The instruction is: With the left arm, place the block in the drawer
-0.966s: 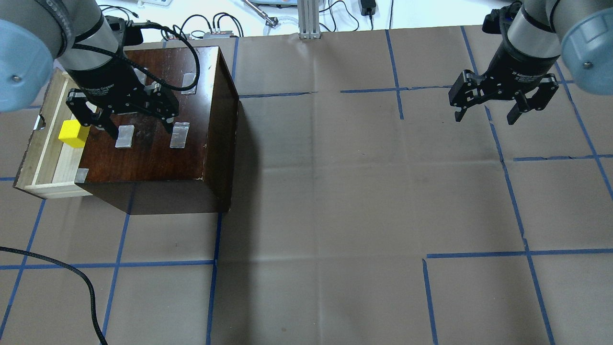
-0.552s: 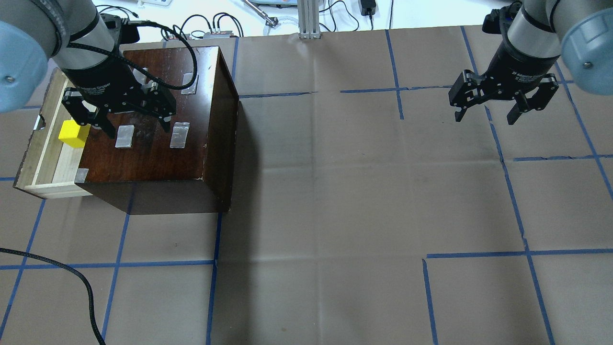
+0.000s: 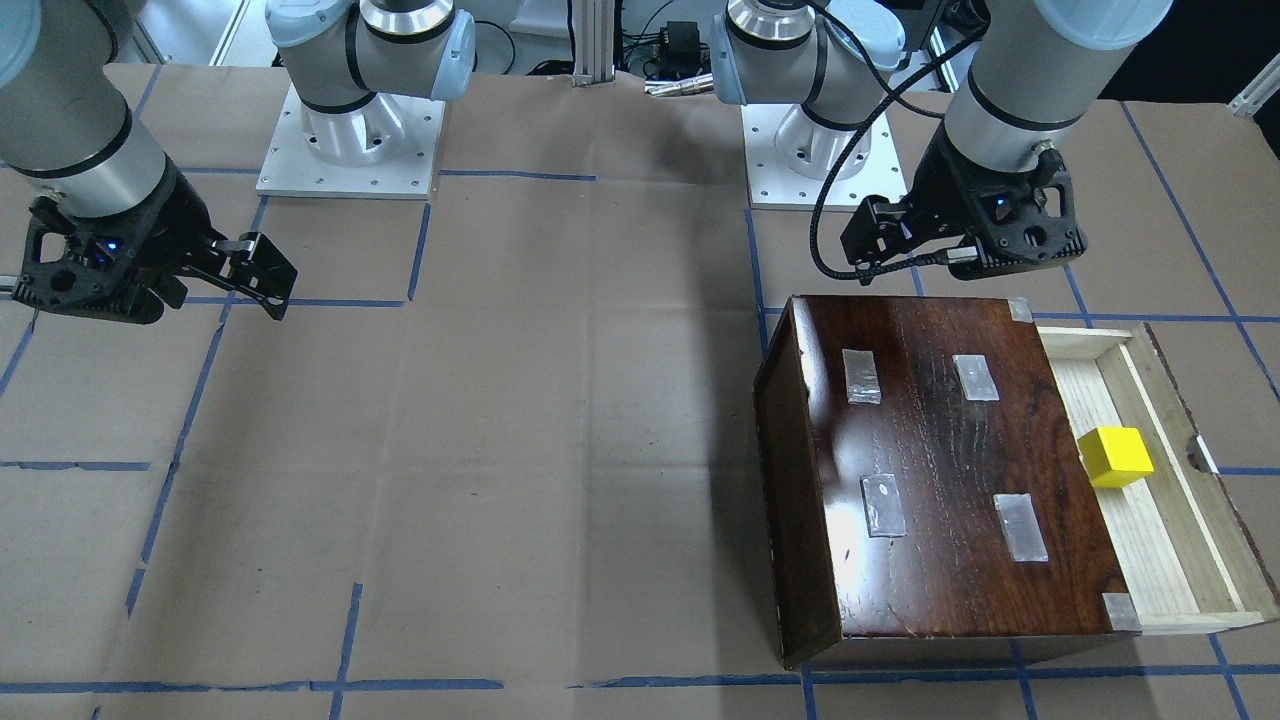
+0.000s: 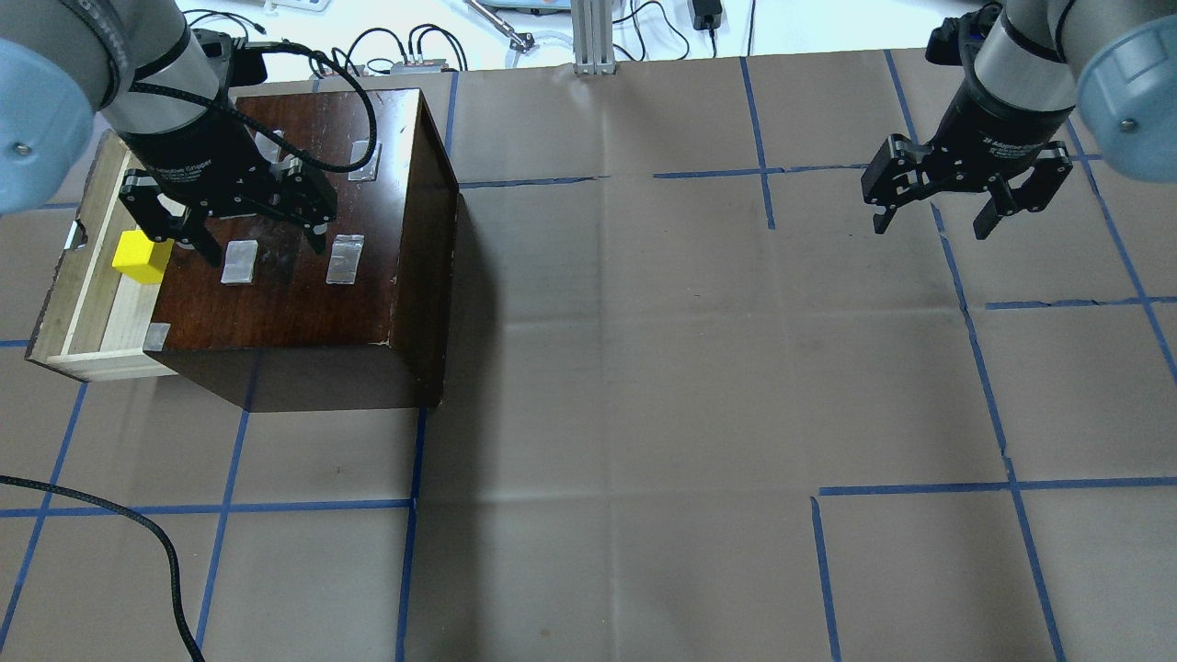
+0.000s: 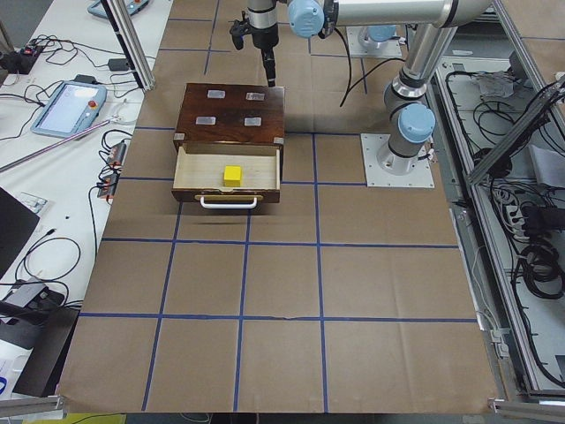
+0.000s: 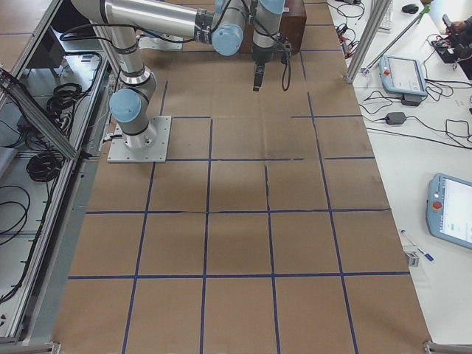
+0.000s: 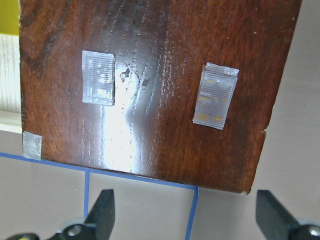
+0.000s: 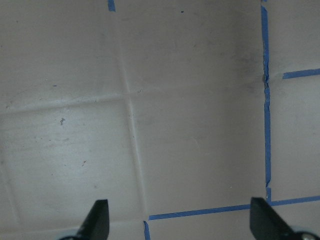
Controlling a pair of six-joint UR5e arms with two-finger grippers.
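The yellow block [image 4: 140, 256] lies in the open pale-wood drawer [image 4: 69, 313], pulled out of the dark-brown cabinet [image 4: 294, 294]. The block also shows in the front view [image 3: 1115, 456] and the left side view [image 5: 233, 175]. My left gripper [image 4: 262, 248] is open and empty, hovering above the cabinet top, just right of the block and apart from it. Its wrist view shows the taped cabinet top [image 7: 160, 75] between spread fingertips [image 7: 102, 210]. My right gripper [image 4: 931, 225] is open and empty, high over the bare table at the far right.
A loose black cable [image 4: 138, 524] hangs above the table at the near left. Blue tape lines [image 4: 409, 506] grid the brown paper. The arm bases [image 3: 350, 150] stand on the robot's side. Wires [image 4: 405, 55] lie beyond the far edge.
My left gripper has barely moved, staying open. The block stays in the drawer. The right arm has not moved.
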